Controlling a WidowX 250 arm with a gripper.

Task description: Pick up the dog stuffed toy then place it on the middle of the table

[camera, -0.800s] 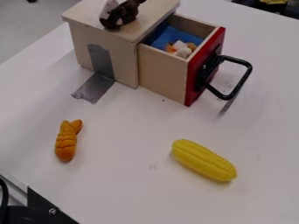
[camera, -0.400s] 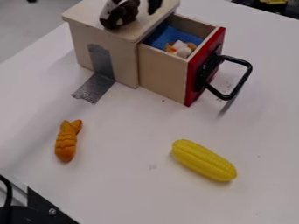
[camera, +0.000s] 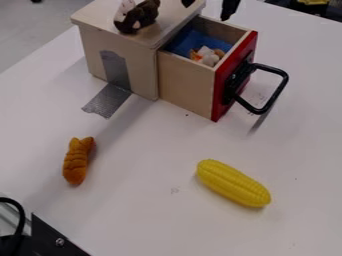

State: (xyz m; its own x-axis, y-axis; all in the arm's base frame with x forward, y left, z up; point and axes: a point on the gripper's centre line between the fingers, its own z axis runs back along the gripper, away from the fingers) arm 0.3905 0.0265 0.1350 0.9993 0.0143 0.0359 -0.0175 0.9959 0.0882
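The dog (camera: 210, 60) is seen in the open drawer (camera: 187, 82), low between its wooden walls, by the near corner next to the red front (camera: 222, 97). An orange patch is shown at its left, tan at its right, with white between and toward the near wall. Which end is the head cannot be told, and its long axis cannot be made out. The claw (camera: 209, 5) is held open at the top edge of the view, its two tips set well apart, beyond the dog and near the drawer's far side.

The dog is closed in by the drawer walls; a blue cloth (camera: 195, 41) is spread behind it. A black handle (camera: 275, 91) is fixed to the red front, jutting rightward. On the box (camera: 143, 62), left of the drawer, a brown toy (camera: 141, 19) is perched. Grey tape (camera: 108, 100) is run down the box onto the counter (camera: 157, 210). Nearer the camera, an orange toy (camera: 75, 162) is laid at left, its forked end pointing away, and corn (camera: 232, 183) at right, slanted down rightward.
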